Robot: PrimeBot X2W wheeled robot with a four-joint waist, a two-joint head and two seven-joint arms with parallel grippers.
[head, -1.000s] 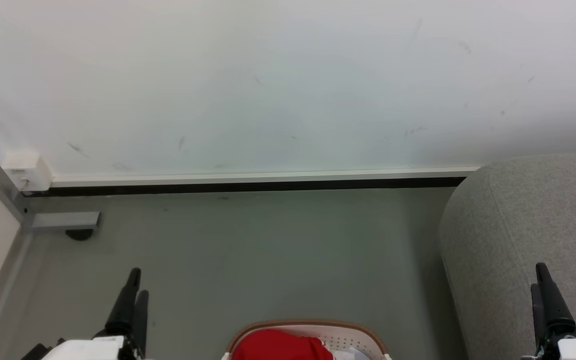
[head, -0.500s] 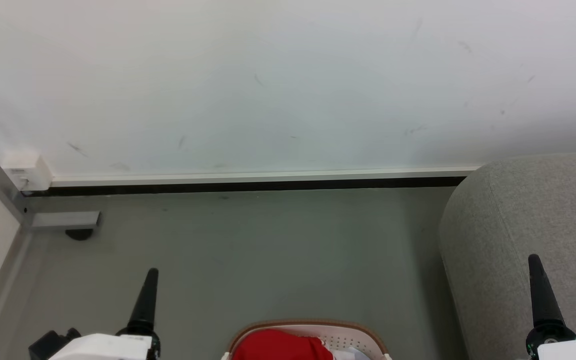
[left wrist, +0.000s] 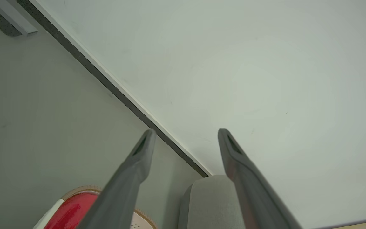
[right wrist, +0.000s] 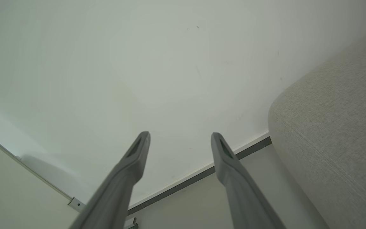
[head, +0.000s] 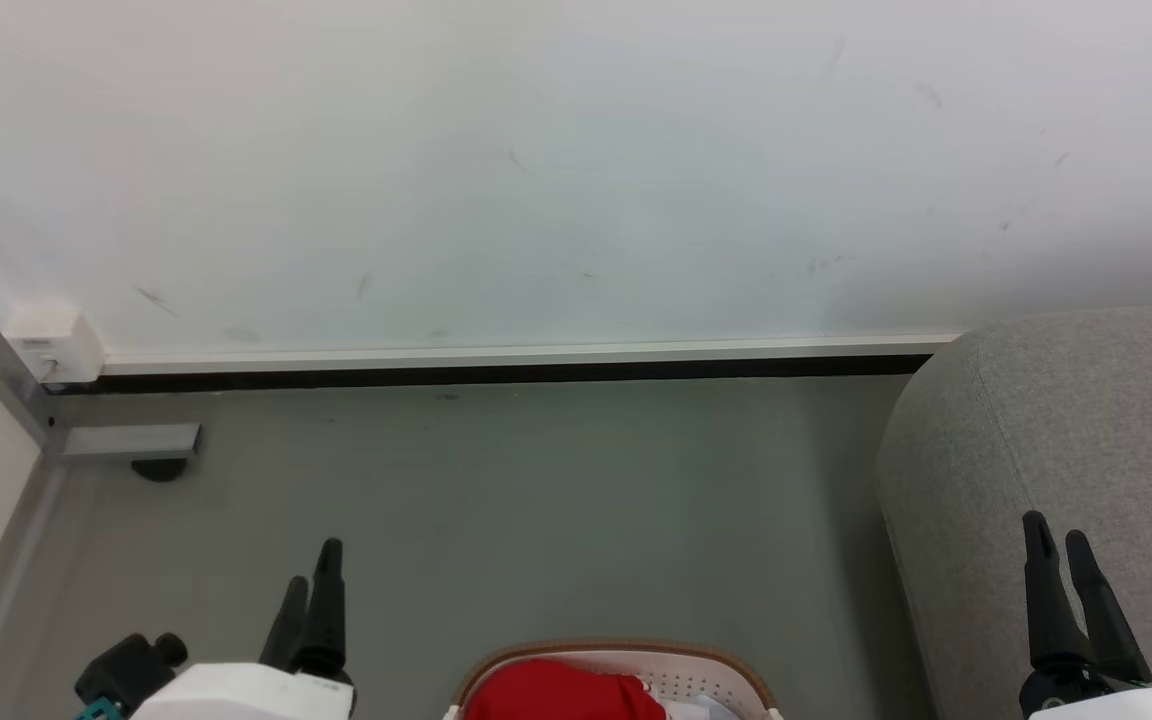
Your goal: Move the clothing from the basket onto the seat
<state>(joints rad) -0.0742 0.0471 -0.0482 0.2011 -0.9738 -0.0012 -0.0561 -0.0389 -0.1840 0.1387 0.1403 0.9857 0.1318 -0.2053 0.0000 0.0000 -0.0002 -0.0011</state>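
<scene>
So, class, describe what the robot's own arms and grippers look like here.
The left gripper and right gripper each have two long dark fingers, tapering, with a slot near each tip. White casings cover both wrists. A black knob with a teal fleck sits beside the left casing.

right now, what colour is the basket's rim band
Brown, on the white basket; the head view shows it best.

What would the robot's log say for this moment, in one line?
left tool: open, empty | right tool: open, empty | clothing: in basket | seat: right of basket | step: nothing grasped yet
</scene>
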